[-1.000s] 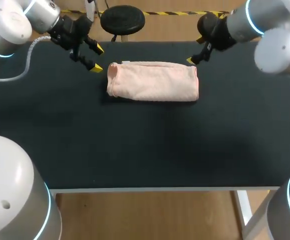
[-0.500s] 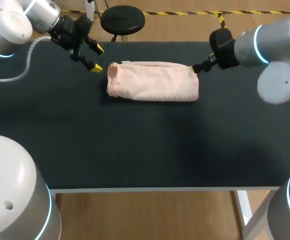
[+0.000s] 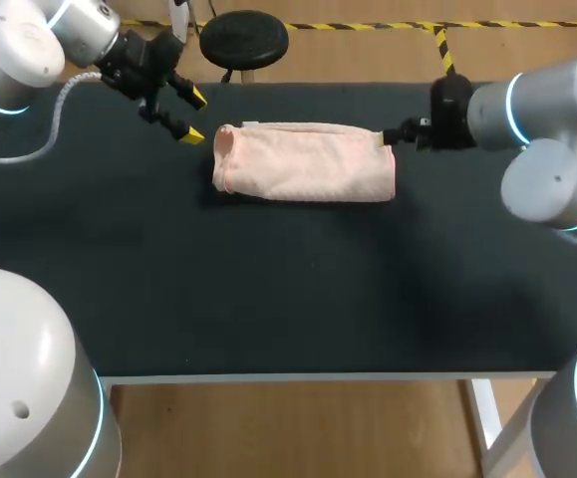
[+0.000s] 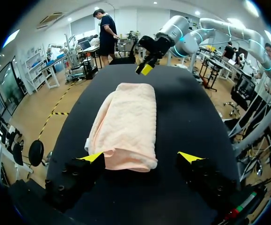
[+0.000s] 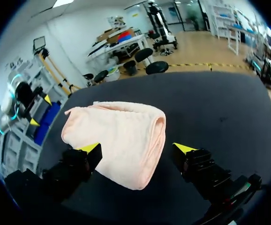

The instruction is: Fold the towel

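Observation:
A pink towel (image 3: 303, 162) lies folded into a long thick roll on the black table (image 3: 268, 289), towards the far side. My left gripper (image 3: 191, 116) hovers just off its left end, open, with nothing between the fingers. In the left wrist view the towel (image 4: 126, 124) stretches away ahead of the open left gripper (image 4: 141, 158). My right gripper (image 3: 381, 136) sits at the towel's right end. In the right wrist view the near end of the towel (image 5: 121, 136) lies between the wide-open fingers of the right gripper (image 5: 137, 149).
The table's near half and both sides around the towel are bare black surface. Each wrist view shows the other arm's gripper beyond the far end of the towel: the right gripper (image 4: 147, 68) and the left gripper (image 5: 37, 110).
My right arm has swung down and turned towards the towel, bringing its gripper to the right end. The left arm and the towel have not moved.

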